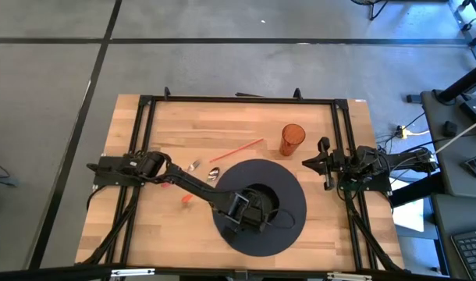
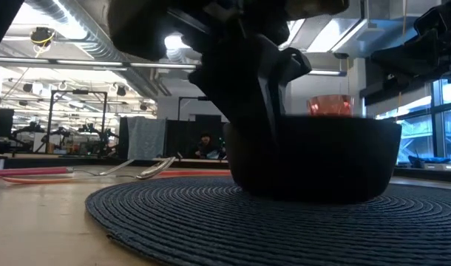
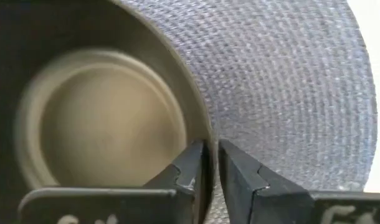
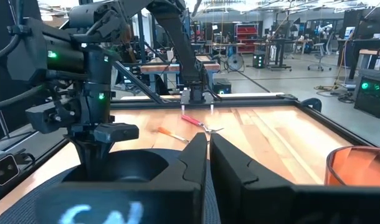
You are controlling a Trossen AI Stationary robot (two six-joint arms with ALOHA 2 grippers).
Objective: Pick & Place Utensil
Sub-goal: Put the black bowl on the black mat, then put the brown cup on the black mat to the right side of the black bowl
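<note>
Hovering over the dark bowl on the round mat, the left tool is seen barely parted astride the rim. Utensils are left on the desk. The right tool is parked shut.

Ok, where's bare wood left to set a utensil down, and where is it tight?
Free: the strip between the placemat and the table's right rail, and the far left corner beyond the red straw. Crowded: left of the placemat, where fork, spoon and left arm lie. The left gripper straddles the bowl rim.
</note>
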